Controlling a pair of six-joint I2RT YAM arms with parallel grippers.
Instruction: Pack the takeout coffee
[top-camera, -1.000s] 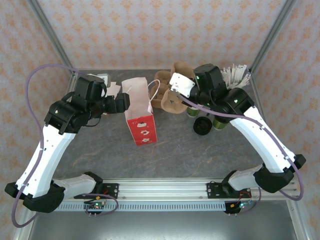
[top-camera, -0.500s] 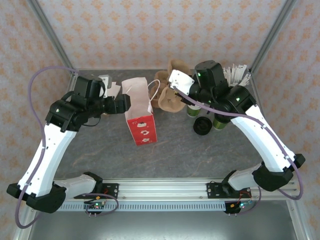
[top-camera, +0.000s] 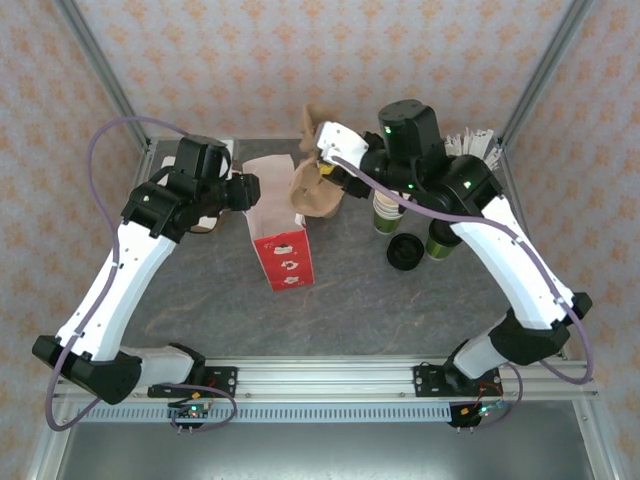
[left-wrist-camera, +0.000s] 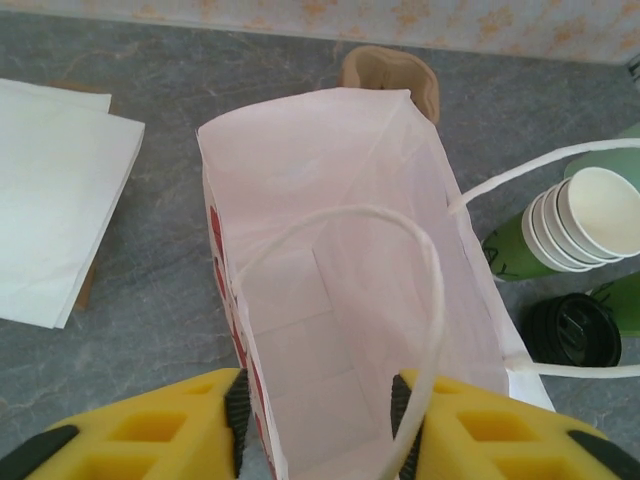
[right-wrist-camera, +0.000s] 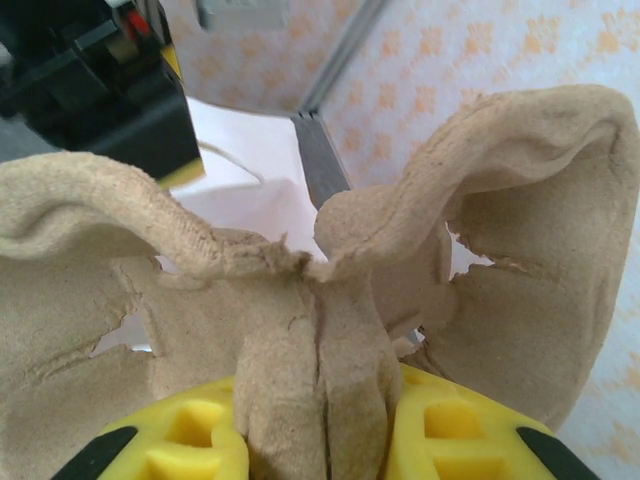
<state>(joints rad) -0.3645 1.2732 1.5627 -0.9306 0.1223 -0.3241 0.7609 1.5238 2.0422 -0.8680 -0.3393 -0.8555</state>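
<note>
Nested, open-topped green cups (top-camera: 385, 213) stand at the far right of the tabletop (top-camera: 350, 300), with 1 black lid (top-camera: 403, 252) lying just near of them. To their left, the right end effector (right-wrist-camera: 315, 440) is clamped on a brown pulp cup carrier (right-wrist-camera: 520, 200), just right of the open paper bag (top-camera: 280, 235). The left end effector (left-wrist-camera: 318, 435) straddles the bag's left rim. It does not grip it yet.

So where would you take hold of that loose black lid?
Probably its near rim, pinched from straight above: the black lid lies flat on the table, too low for a side approach, and cups crowd its far side.
</note>
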